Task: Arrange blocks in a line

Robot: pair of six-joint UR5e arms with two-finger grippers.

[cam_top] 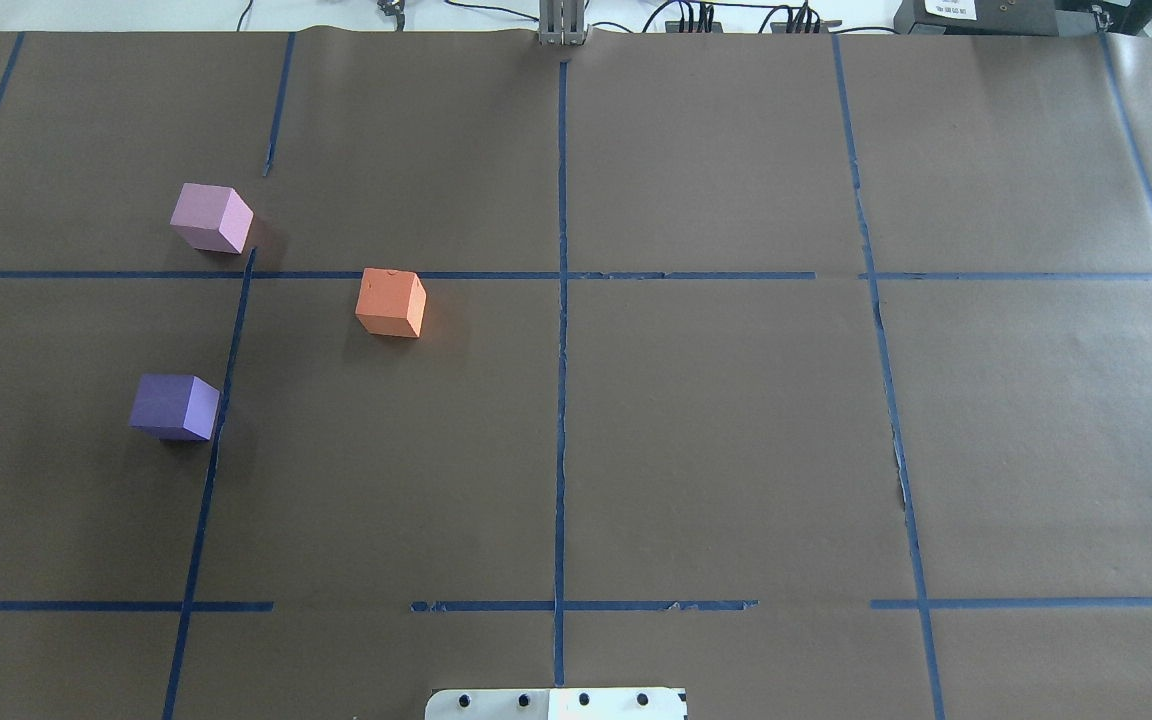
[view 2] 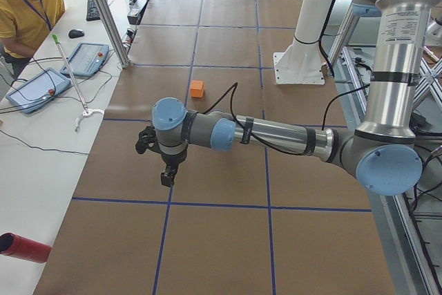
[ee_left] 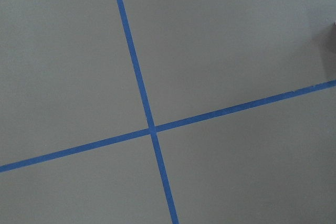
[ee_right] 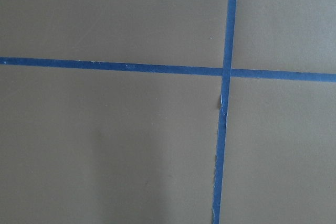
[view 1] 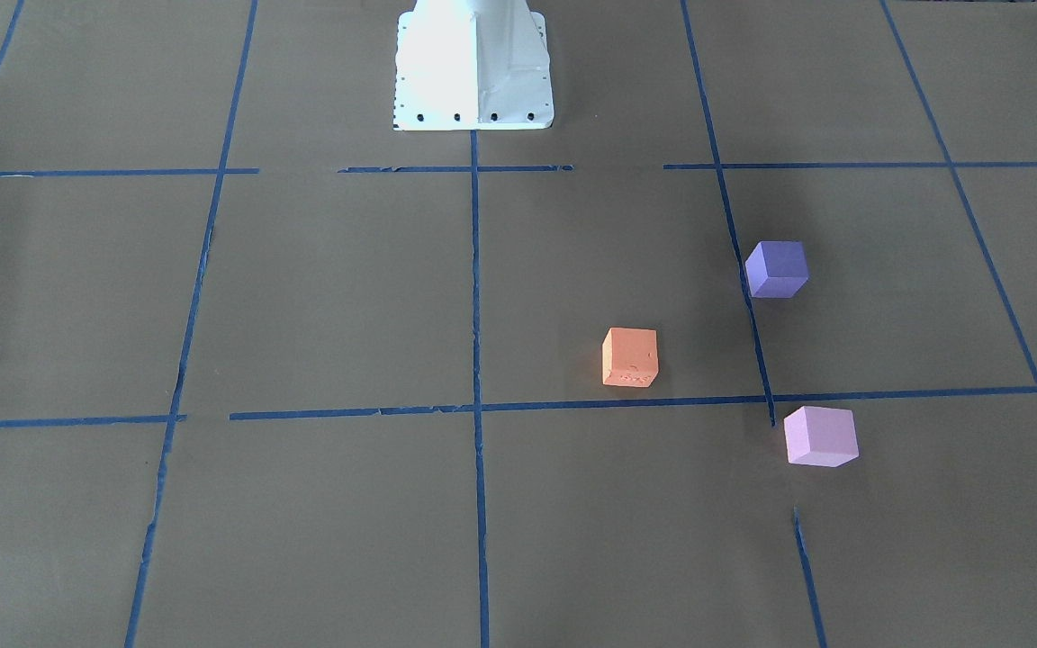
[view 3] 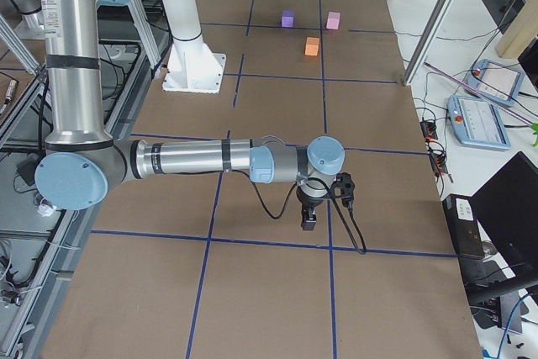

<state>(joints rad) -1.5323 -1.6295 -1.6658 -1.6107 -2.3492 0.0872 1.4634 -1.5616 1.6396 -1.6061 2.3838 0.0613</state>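
Observation:
Three cubes sit on the brown paper on the robot's left half. The orange block (cam_top: 391, 302) (view 1: 630, 357) lies nearest the centre line. The dark purple block (cam_top: 175, 407) (view 1: 777, 268) is closer to the robot. The pale pink block (cam_top: 211, 218) (view 1: 820, 436) is farthest out. None touch. My left gripper (view 2: 168, 179) shows only in the exterior left view and hangs above the paper, nearer that camera than the orange block (view 2: 197, 88). My right gripper (view 3: 308, 222) shows only in the exterior right view, far from the blocks (view 3: 312, 46). I cannot tell whether either is open or shut. Both wrist views show only paper and tape.
The white robot pedestal (cam_top: 556, 703) (view 1: 473, 67) stands at the table's near edge. Blue tape lines (cam_top: 562, 400) grid the paper. An operator (view 2: 24, 5) sits at a side bench with tablets (view 2: 86, 59). A red cylinder (view 2: 24, 246) lies at the table's left end.

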